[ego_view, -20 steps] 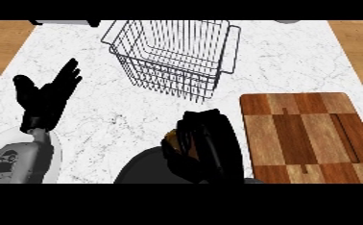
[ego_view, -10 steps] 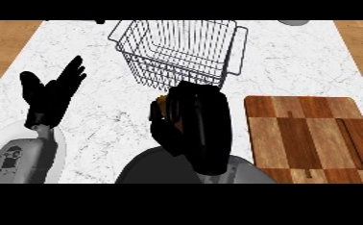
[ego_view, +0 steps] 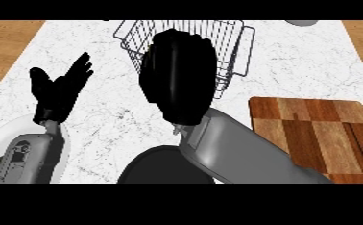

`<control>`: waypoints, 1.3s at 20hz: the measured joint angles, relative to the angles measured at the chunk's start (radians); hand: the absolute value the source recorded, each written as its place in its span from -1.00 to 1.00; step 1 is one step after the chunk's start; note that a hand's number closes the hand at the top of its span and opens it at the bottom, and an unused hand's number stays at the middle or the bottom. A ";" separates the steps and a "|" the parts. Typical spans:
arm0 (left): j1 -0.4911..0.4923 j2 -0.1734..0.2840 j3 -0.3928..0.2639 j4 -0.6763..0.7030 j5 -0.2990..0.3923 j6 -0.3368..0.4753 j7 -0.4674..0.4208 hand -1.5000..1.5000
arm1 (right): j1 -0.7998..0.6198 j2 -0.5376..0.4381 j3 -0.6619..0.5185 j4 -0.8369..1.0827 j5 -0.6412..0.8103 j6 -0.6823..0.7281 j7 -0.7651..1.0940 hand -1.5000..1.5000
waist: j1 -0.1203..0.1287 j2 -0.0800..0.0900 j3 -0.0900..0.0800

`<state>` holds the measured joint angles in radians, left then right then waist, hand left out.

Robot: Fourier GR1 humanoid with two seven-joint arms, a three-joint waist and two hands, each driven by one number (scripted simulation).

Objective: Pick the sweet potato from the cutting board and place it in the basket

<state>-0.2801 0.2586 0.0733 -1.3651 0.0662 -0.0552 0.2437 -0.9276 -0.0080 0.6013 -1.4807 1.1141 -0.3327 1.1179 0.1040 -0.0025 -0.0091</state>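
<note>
Right hand (ego_view: pixel 178 82) sits centre frame, back of the hand toward us, overlapping the near rim of the wire basket (ego_view: pixel 230 41) at upper centre. Fingers look curled downward, but I can't tell what's inside them; the sweet potato isn't visible anywhere. Cutting board (ego_view: pixel 312 132) at lower right shows bare wood, so my guess is the potato is hidden under that hand.

Left hand (ego_view: pixel 60 92) is at the left of the frame, fingers straight and up, resting, holding nothing.

Handling judgement: a sweet potato is stiff, fairly dense, with dry skin that shouldn't slip much, and it isn't fragile. It's tapered, so best taken around the thick middle, not the ends. A short drop into the basket shouldn't hurt it; the wire sides are open, so it should go in lengthwise, well inside the rim.

Counter (ego_view: pixel 99 51) is white marble.
</note>
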 measured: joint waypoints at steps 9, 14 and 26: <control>-0.014 -0.007 0.000 0.013 -0.002 0.000 -0.009 0.00 | -0.223 -0.003 -0.012 0.256 -0.069 -0.030 0.050 1.00 | 0.001 0.012 0.004; -0.021 0.001 0.011 0.022 0.004 -0.006 -0.009 0.00 | -0.257 -0.003 -0.003 0.363 -0.111 -0.105 0.032 1.00 | -0.008 0.015 0.006; -0.029 0.013 0.030 0.025 0.003 -0.001 -0.004 0.00 | -0.258 -0.004 -0.043 0.555 -0.122 -0.291 0.010 -1.00 | -0.024 0.015 0.007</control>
<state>-0.3088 0.2716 0.1034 -1.3403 0.0692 -0.0558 0.2396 -1.1853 -0.0119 0.5586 -0.9262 0.9921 -0.6236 1.1284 0.0805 0.0125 -0.0020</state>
